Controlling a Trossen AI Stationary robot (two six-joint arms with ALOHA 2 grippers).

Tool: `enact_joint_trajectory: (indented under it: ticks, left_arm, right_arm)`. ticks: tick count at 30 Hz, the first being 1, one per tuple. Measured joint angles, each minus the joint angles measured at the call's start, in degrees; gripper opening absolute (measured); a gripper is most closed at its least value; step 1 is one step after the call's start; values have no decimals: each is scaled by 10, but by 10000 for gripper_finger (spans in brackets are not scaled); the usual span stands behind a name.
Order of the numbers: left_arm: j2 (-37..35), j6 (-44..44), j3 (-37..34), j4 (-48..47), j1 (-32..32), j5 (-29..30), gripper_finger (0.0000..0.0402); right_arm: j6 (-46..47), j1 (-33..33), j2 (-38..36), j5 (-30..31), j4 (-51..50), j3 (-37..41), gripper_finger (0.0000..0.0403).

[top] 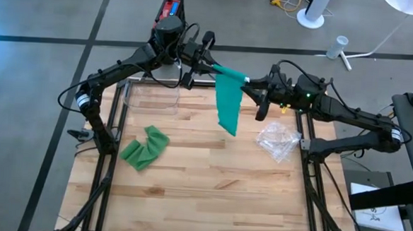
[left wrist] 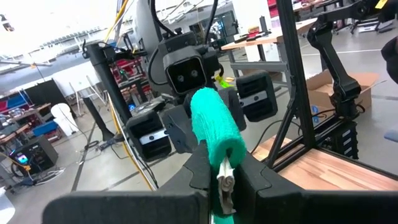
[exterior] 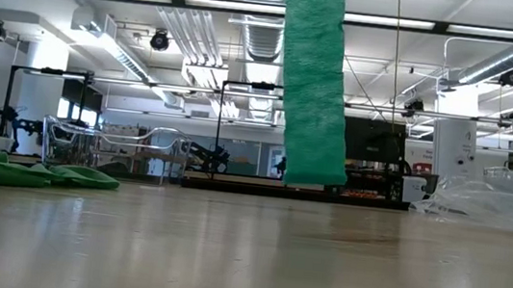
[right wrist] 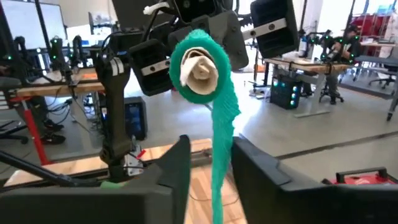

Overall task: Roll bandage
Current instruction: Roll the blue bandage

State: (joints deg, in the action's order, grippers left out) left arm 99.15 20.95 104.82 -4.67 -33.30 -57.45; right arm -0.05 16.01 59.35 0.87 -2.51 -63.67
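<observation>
While the left end effector (left wrist: 222, 177) pinches one end of the partly rolled teal-green elastic bandage (top: 228, 95) above the far side of the pale wooden worktop (top: 210, 179), the right end effector (right wrist: 208, 163) faces it from the opposite end with fingers spread, just apart from the roll; the bandage's loose tail hangs straight down between the two arms, its end clear of the worktop; a crumpled darker green cloth strip (top: 144, 147) lies near the left edge; a clear crinkled plastic wrapper (top: 279, 141) rests toward the right; a transparent plastic box (top: 151, 96) sits at the far left.
</observation>
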Motion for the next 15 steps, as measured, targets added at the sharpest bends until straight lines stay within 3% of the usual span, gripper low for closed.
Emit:
enact_joint_trajectory:
  ticks: [7, 15]
  left_arm:
    - [0, 13, 0, -1, -3, -1, 15]
    - [0, 84, 0, -16, -4, -1, 15]
  right_arm:
    - [-13, 0, -20, 1, -55, -28, 192]
    - [18, 0, -12, -5, -9, -28, 259]
